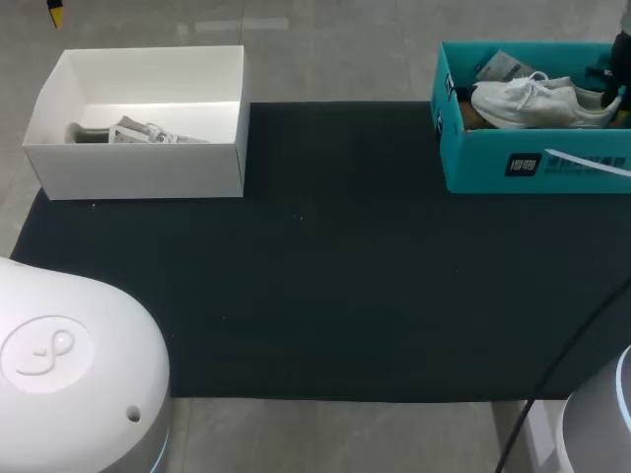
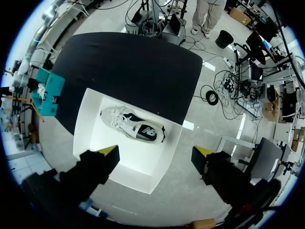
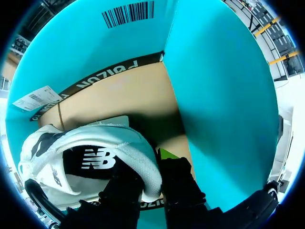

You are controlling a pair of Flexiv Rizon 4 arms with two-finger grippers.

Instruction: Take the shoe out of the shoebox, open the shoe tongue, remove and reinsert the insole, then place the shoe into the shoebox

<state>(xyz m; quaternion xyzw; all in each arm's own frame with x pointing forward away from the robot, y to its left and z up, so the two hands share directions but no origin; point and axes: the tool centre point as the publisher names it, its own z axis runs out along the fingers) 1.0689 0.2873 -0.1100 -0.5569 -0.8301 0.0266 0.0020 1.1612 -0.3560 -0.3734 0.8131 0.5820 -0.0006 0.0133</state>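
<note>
A white shoe [image 1: 537, 103] lies in the teal shoebox [image 1: 532, 163] at the far right of the table. My right gripper [image 1: 619, 69] is down in that box at the shoe's heel. In the right wrist view the gripper [image 3: 150, 179] pinches the heel wall of the shoe [image 3: 86, 157], one finger [image 3: 121, 186] inside the shoe and the other outside, against the teal wall [image 3: 219, 86]. My left gripper [image 2: 157, 155] hangs open high above a white box [image 2: 90, 124] that holds a second shoe [image 2: 133, 128].
The white box [image 1: 138, 168] stands at the far left, the second shoe [image 1: 138, 133] lying on its floor. A black mat [image 1: 325, 276] covers the table between the two boxes. A paper tag [image 3: 35, 98] lies inside the teal box.
</note>
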